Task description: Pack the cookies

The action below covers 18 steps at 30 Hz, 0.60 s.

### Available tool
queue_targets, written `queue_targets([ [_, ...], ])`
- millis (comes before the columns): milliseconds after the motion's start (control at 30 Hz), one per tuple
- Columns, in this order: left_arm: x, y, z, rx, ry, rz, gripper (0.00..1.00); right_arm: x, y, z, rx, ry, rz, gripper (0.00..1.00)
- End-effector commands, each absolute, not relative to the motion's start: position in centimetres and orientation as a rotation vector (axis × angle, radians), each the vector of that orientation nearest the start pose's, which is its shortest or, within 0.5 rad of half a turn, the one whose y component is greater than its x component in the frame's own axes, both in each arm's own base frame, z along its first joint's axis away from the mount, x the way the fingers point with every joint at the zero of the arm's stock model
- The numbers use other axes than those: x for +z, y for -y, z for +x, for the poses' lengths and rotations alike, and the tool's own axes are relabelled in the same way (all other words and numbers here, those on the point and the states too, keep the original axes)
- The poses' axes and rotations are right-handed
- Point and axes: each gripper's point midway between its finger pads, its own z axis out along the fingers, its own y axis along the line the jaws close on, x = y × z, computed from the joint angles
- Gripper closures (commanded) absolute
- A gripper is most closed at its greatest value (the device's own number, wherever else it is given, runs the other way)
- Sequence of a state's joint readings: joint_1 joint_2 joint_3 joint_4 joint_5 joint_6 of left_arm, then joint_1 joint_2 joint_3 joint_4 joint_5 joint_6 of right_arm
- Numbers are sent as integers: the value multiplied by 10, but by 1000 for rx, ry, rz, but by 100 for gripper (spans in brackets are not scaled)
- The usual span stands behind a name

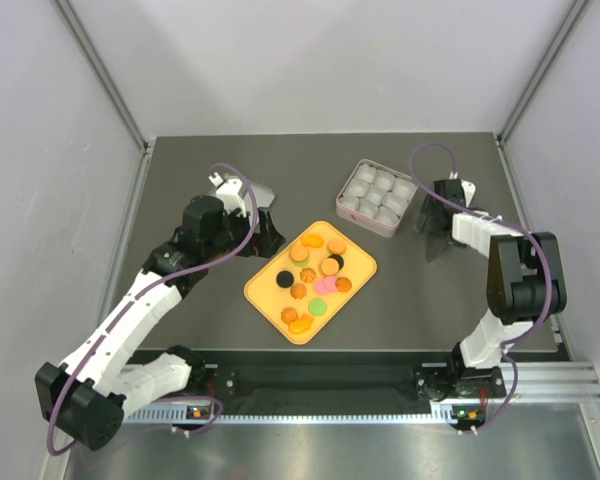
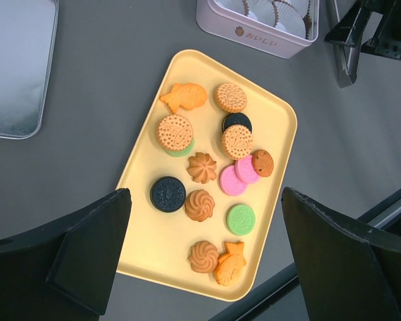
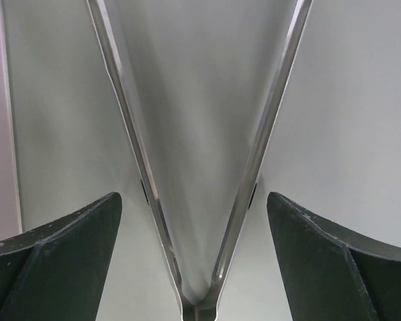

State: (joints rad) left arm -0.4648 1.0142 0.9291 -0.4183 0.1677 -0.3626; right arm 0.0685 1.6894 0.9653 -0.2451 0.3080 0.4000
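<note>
The left gripper (image 1: 267, 238) hangs over the yellow tray (image 2: 144, 180), its fingers (image 2: 73, 261) spread wide, holding and touching nothing; the right gripper (image 3: 194, 227), near the pink tin (image 1: 365, 215), also stands wide apart and empty, facing metal tongs on the table. The cookies (image 2: 202, 167) lie loose on that tray: tan rounds and swirls, two fish shapes, two black, two pink, two green; several overlap.

Pink tin (image 2: 244, 28) cut by the top edge — one green cookie (image 2: 186, 148) half-covered.
</note>
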Motion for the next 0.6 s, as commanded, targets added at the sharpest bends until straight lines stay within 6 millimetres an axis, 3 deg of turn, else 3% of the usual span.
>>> queue_targets([
  [0,238,188,274,-683,-2058,243,1,46,18,402,-174,-2382,549,12],
  [233,234,190,275,-690,-2075,246,1,30,15,404,-152,-2457,538,16],
  [367,233,190,275,-689,-2080,246,1,22,16,403,-137,-2501,548,26],
  [500,230,190,276,-685,-2086,244,1,20,17,396,-139,-2513,546,27],
  [533,230,190,276,-686,-2086,245,1,25,18,396,-144,-2500,545,29],
  [567,230,190,276,-688,-2086,246,1,28,18,396,-144,-2498,539,37],
])
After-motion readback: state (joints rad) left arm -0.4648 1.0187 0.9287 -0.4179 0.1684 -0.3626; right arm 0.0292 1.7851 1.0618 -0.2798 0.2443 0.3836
